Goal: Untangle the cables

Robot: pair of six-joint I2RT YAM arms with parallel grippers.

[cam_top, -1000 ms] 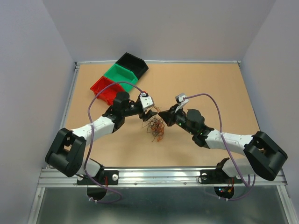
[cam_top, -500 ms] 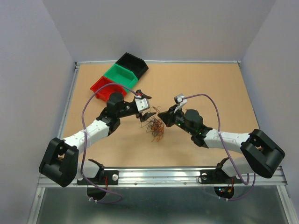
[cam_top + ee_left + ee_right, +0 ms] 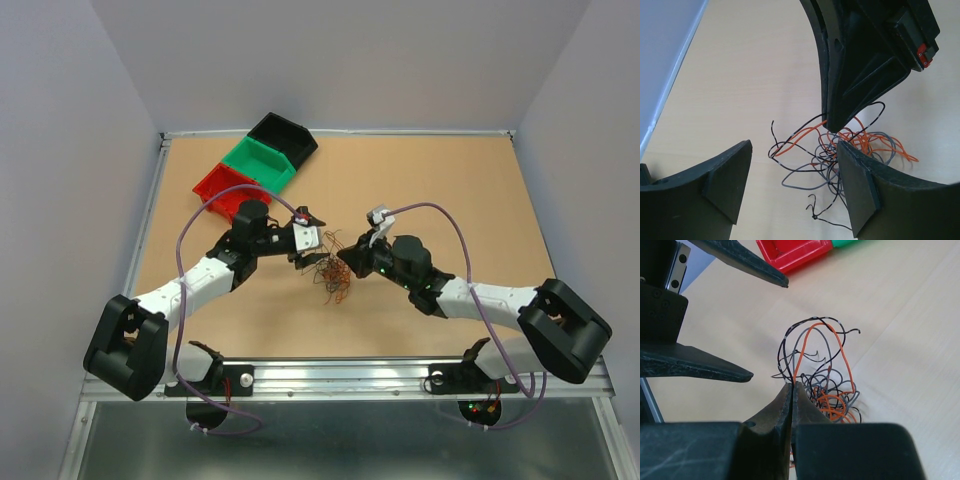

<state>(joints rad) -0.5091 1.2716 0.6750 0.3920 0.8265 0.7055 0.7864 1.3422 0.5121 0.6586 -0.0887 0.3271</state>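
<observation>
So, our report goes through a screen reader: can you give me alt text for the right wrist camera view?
The right gripper, jaws closed, pinches strands of the cables, a loose tangle of black, grey and orange wire on the tan table. The left gripper hangs open at the frame's left; a red bin sits behind.

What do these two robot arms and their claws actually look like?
The left arm and right arm match: white links between chunky black joints, with a purple-grey cable looping along each. The left gripper and right gripper each have two black wedge-shaped fingers tapering to tips. A small white block sits at each wrist.
</observation>
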